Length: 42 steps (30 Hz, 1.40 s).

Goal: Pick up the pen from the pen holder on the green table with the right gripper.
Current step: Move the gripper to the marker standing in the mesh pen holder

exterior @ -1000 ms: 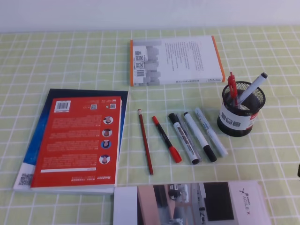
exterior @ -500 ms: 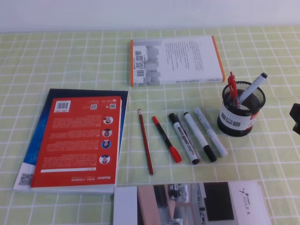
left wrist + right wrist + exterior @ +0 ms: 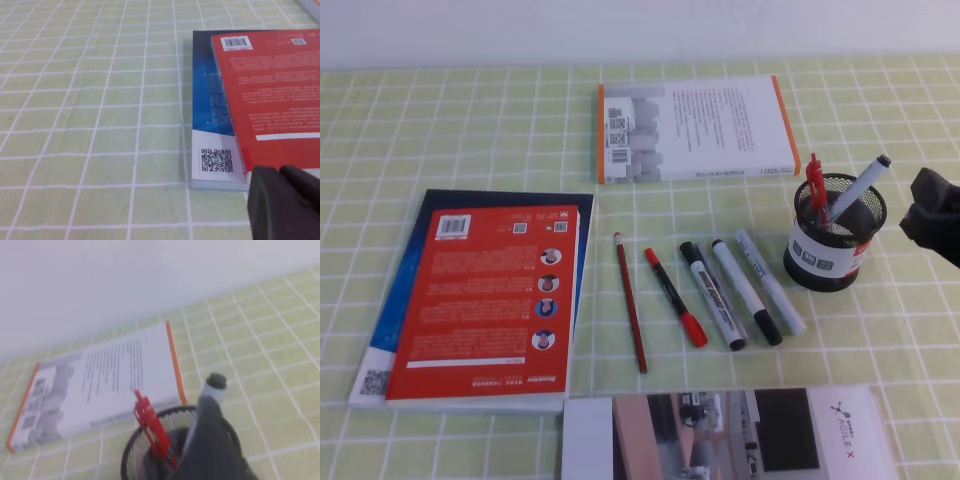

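The black wire-mesh pen holder [image 3: 834,240] stands on the green table [image 3: 470,120] at the right. In it lean the white-barrelled pen with a black cap [image 3: 857,187] and a red pen [image 3: 815,182]. My right gripper [image 3: 912,210] comes in from the right edge, a little right of the holder and apart from it. In the right wrist view its dark blurred fingers [image 3: 212,445] show as one mass, pressed together, in front of the holder [image 3: 135,460], the pen [image 3: 212,387] and the red pen [image 3: 150,422]. My left gripper [image 3: 282,200] is shut and empty by the red book's corner.
A red pencil [image 3: 630,302], a red pen [image 3: 675,298], two thick markers [image 3: 712,295] and a pale pen [image 3: 770,280] lie left of the holder. A white book [image 3: 695,128] lies behind. A red book on a blue one [image 3: 490,305] lies left. A brochure [image 3: 730,435] lies at the front edge.
My right gripper has come into view from the right edge and moved up and left toward the pen holder. Nothing else on the table has moved.
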### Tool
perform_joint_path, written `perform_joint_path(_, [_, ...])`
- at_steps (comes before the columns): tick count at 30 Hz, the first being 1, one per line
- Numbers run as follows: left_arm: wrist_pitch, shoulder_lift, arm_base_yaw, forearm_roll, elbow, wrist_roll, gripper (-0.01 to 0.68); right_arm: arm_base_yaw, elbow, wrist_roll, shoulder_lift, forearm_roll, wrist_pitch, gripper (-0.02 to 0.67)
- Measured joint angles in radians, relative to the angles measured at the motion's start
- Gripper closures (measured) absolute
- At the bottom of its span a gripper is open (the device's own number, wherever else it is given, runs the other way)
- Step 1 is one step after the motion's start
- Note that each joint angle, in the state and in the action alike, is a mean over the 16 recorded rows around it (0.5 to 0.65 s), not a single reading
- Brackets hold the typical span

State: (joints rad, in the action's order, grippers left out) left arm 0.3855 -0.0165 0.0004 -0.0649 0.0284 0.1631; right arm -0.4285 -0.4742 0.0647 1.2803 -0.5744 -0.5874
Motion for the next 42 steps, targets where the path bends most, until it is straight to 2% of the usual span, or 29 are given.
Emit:
perform_joint_path(8, [0.000, 0.000, 0.000, 0.000, 0.000, 0.000, 0.678, -0.003, -0.005, -0.201, 0.183, 0.157, -0.264, 0.250])
perform_joint_path(16, [0.000, 0.000, 0.000, 0.000, 0.000, 0.000, 0.678, -0.003, -0.021, -0.288, 0.318, 0.219, -0.407, 0.250])
perform_joint_path(24, [0.000, 0.000, 0.000, 0.000, 0.000, 0.000, 0.678, -0.003, -0.076, -0.306, 0.395, 0.218, -0.423, 0.250])
perform_joint_path(42, [0.000, 0.000, 0.000, 0.000, 0.000, 0.000, 0.678, 0.016, -0.224, -0.316, 0.509, 0.184, -0.325, 0.253])
